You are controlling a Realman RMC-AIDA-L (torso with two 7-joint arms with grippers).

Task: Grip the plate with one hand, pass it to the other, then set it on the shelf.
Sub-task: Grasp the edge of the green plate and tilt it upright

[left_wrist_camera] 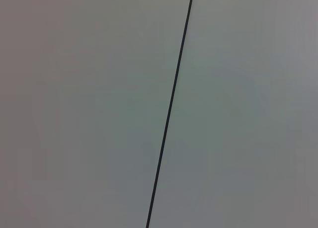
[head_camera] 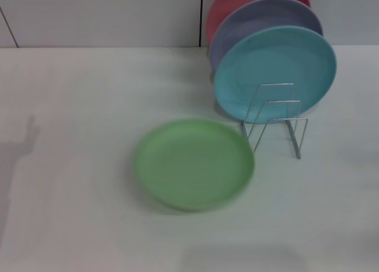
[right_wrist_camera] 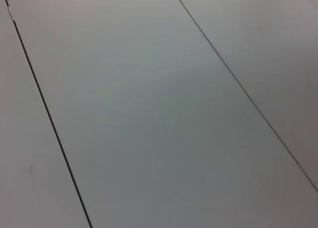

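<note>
Lying flat on the table [head_camera: 71, 165], the green plate [head_camera: 193, 163] sits just in front of the wire rack [head_camera: 275, 121], a little to its left, and you have neither pincer in any view.

You will see the plate's rim come close to the rack's front left leg; whether they touch, you cannot tell. In the rack stand three other plates on edge, leaning back: a turquoise plate [head_camera: 275, 70] in front, a lavender plate [head_camera: 260, 23] behind it, and a red plate [head_camera: 237, 2] at the very back. The front wire loops of the rack hold nothing. Your left wrist view shows only a pale panel [left_wrist_camera: 89, 109] crossed by one dark seam [left_wrist_camera: 170, 109], and your right wrist view shows similar pale panels [right_wrist_camera: 149, 114] with two thin seams. With both pincers out of sight, you cannot judge whether their fingers are apart or together.
</note>
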